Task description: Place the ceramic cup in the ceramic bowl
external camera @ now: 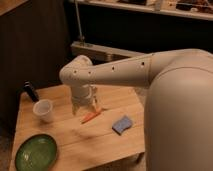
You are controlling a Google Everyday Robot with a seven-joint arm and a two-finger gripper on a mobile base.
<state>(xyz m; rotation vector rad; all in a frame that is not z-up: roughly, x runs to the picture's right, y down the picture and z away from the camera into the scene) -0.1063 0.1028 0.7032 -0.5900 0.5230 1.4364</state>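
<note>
One ceramic cup (43, 110) sat by the left edge of the table (100, 142), one ceramic bowl (36, 151) at its front-left corner, one gripper (85, 106) mid-table, jaws released.

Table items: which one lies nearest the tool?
The thin orange stick, right beside the tool; the plain white ceramic cup, blue sponge and glossy green ceramic bowl all lie farther away.

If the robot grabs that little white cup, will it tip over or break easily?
Probably fragile: the ceramic cup looks hard and rigid, so a sharp knock could chip it. It stands upright on a base narrower than its rim, so a sideways push may tip it, and its round wall could then roll. The end effector hangs beside it over the table, not touching it.
</note>
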